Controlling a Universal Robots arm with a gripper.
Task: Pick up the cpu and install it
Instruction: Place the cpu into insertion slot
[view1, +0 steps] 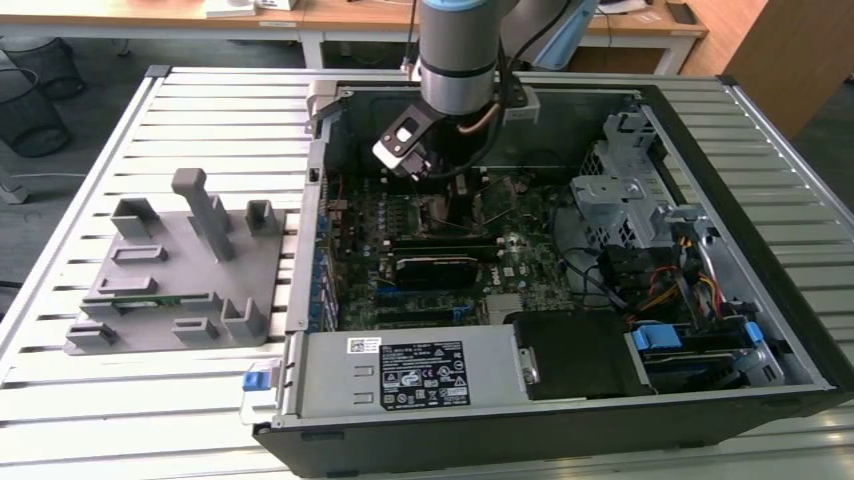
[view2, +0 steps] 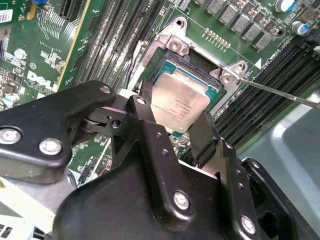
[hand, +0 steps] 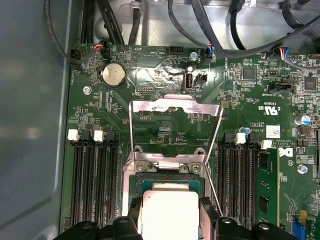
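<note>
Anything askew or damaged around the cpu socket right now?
Nothing stands out. The cpu, held in the end effector, sits square over the open socket. The load plate is swung back, and no damage shows on the motherboard.

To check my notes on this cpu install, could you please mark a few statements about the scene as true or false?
1. The gripper holds the cpu between its fingers. True.
2. The load plate is closed over the cpu. False: it is swung open, away from the socket.
3. The arm reaches into the open case. True.
4. The cpu lies on the grey fixture outside the case. False: it is over the socket on the motherboard.
</note>
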